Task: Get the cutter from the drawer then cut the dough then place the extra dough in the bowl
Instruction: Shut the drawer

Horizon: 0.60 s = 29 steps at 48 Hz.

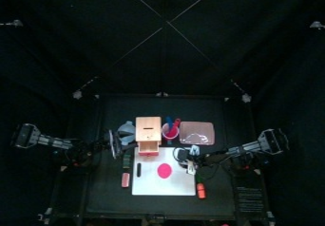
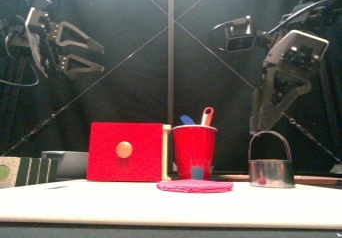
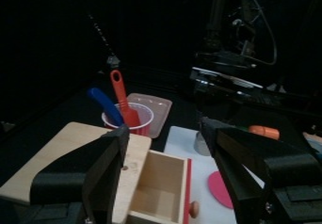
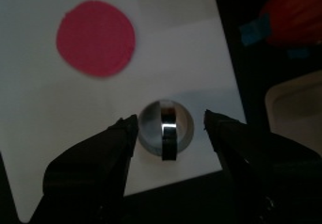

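— Why is the right gripper [image 4: 170, 121] being held open and empty over the cutter [image 2: 271, 167] on the white board [image 4: 51, 152]?
— It is likely being lined up for a grab. The left gripper [image 3: 164, 134] is being held open and empty too.

The cutting board [image 1: 143, 197] lies at the middle of the table's [image 1: 95, 173] front edge. The dough disc [image 1: 166, 171] lies on the board's middle, and the round metal cutter [image 2: 271, 172] stands on the board behind and to the right of it. Behind the board, from left to right, stand the wooden box [image 1: 147, 127], whose drawer [image 1: 150, 151] is open toward the front, the cup [image 2: 195, 150] holding two toy knives [image 2: 206, 115], and the tray [image 1: 200, 132].
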### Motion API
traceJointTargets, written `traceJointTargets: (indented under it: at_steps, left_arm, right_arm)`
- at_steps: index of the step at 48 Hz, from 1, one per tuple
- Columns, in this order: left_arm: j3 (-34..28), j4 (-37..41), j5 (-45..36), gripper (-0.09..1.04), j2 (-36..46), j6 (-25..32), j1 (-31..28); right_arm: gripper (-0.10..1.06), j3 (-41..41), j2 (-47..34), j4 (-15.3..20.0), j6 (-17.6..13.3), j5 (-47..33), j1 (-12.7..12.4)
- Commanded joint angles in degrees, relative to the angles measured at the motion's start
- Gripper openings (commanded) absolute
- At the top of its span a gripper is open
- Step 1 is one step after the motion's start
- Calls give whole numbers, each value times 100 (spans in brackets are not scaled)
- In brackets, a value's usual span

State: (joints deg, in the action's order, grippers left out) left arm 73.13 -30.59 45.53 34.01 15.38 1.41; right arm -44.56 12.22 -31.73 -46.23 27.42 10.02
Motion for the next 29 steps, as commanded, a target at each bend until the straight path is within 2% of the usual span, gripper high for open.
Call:
traceJointTargets:
  at_steps: [1, 7, 17, 23, 29]
  left_arm:
    - [-316, -378, 18, 94, -9, 0, -536]
    - [-536, -527, -202, 93, -62, 26, -1169]
    - [-1187, -35, -2013, 93, -246, 35, -2347]
    - [-1679, 589, -3111, 93, -519, 35, -2900]
    - [-2136, 1143, -3700, 93, -870, 35, -3111]
  right_arm:
    - [91, 536, 44, -193, 0, -158, -70]
    - [90, 1028, -334, -211, 53, -510, -114]
    - [88, 1793, -949, 255, 193, -255, -141]
    - [87, 2109, -1230, 501, 712, -141, -105]
    - [86, 2479, -1556, 1107, 1283, -105, -88]
